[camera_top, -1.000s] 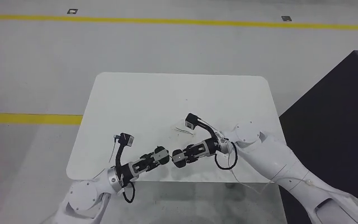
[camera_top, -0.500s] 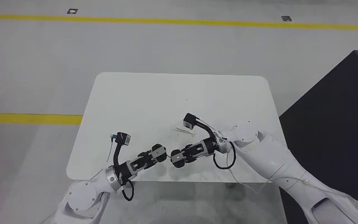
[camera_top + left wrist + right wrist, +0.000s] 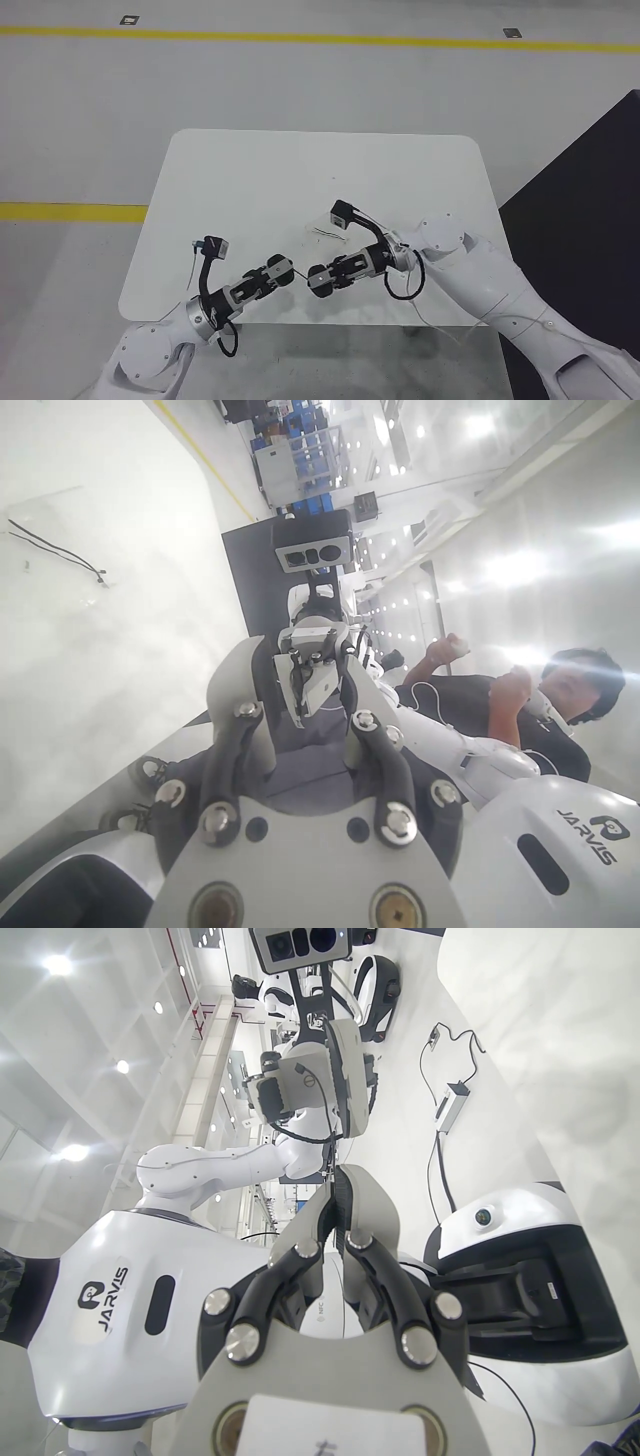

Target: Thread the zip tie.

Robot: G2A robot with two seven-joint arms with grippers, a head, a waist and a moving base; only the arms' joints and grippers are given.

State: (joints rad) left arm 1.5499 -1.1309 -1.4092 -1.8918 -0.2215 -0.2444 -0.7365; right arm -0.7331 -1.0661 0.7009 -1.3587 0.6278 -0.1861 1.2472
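My right gripper (image 3: 315,281) hangs over the table's front edge, shut on a thin black zip tie (image 3: 328,1163) that sticks out past its fingertips (image 3: 334,1178). My left gripper (image 3: 283,268) faces it tip to tip across a small gap, open and holding nothing. In the left wrist view its two fingers (image 3: 245,680) stand wide apart, with the right gripper (image 3: 305,695) and the zip tie (image 3: 296,705) seen between them farther off. The right wrist view shows the left gripper (image 3: 352,1123) just beyond the tie's end.
Spare black zip ties (image 3: 327,233) lie in a clear bag (image 3: 55,545) on the white table (image 3: 300,170), just behind the grippers. The table's front edge (image 3: 260,318) runs right below both grippers.
The left arm has drawn back a little to the left, widening the gap between the two grippers. The right arm has hardly moved.
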